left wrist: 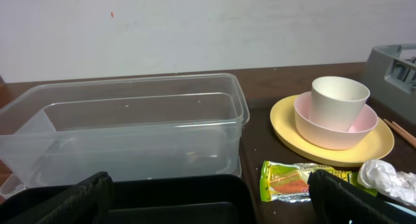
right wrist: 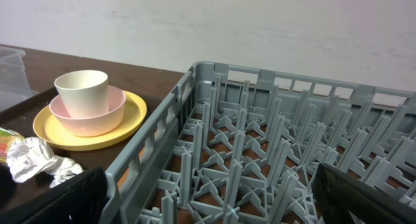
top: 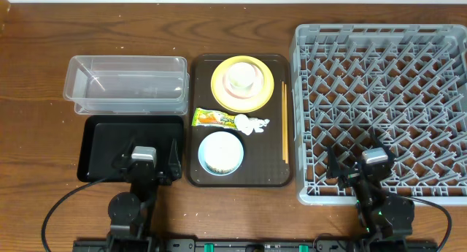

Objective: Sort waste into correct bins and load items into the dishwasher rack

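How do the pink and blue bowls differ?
The pink bowl sits on the yellow plate; the blue bowl sits directly on the brown tray. The pink bowl holds a white cup; the blue bowl holds white rice. The pink bowl is at the tray's far end, the blue bowl at the near end. Shared: both round, upright, on that tray.

The serving tray (top: 273,168) lies mid-table before me. At its far end sits the plate (left wrist: 292,130), holding a bowl (left wrist: 335,130) with the cup (left wrist: 339,100) inside. Nearer me lies the wrapper (top: 213,119), with the tissue (top: 250,124) at its right end, and nearest is the second bowl (top: 221,152). The chopsticks (top: 284,120) lie along the tray's right side. On my left, the tub (top: 128,88) stands behind the flat tray (top: 124,146). The rack (top: 379,98) is on my right.
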